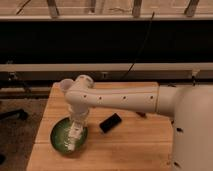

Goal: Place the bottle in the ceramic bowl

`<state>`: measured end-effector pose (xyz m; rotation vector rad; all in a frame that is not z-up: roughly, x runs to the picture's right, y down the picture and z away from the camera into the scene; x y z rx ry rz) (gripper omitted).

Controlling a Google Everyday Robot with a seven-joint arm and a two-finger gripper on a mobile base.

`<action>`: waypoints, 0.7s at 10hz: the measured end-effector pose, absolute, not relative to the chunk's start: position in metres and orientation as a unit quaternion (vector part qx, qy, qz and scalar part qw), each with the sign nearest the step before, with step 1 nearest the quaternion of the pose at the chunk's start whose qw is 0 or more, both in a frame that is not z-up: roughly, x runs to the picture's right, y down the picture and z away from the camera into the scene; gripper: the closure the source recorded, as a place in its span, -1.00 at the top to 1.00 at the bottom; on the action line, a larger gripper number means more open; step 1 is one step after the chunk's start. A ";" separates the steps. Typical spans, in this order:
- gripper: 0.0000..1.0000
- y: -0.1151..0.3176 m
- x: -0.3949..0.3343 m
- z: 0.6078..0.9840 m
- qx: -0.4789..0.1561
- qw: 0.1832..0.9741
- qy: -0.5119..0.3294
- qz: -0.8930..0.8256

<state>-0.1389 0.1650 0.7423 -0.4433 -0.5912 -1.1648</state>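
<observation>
The green glazed ceramic bowl sits on the wooden table near its front left corner. The small whitish bottle is inside the bowl's rim, tilted, with its lower end toward the bowl's floor. My gripper points straight down from the white arm, directly over the bowl and at the bottle's upper end. The wrist hides where the gripper meets the bottle.
A translucent plastic cup stands at the table's back left, just behind my wrist. A black rectangular object lies on the table right of the bowl. My white arm spans the table from the right. A dark wall runs behind.
</observation>
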 end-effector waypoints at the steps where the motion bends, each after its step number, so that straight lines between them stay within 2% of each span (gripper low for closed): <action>1: -0.76 0.165 -0.139 0.743 -0.204 0.772 -0.273 -0.537; 4: -0.44 0.167 -0.144 0.742 -0.207 0.765 -0.272 -0.545; 6: 0.01 0.173 -0.152 0.743 -0.215 0.753 -0.277 -0.557; 7: 0.17 0.173 -0.153 0.743 -0.216 0.751 -0.278 -0.559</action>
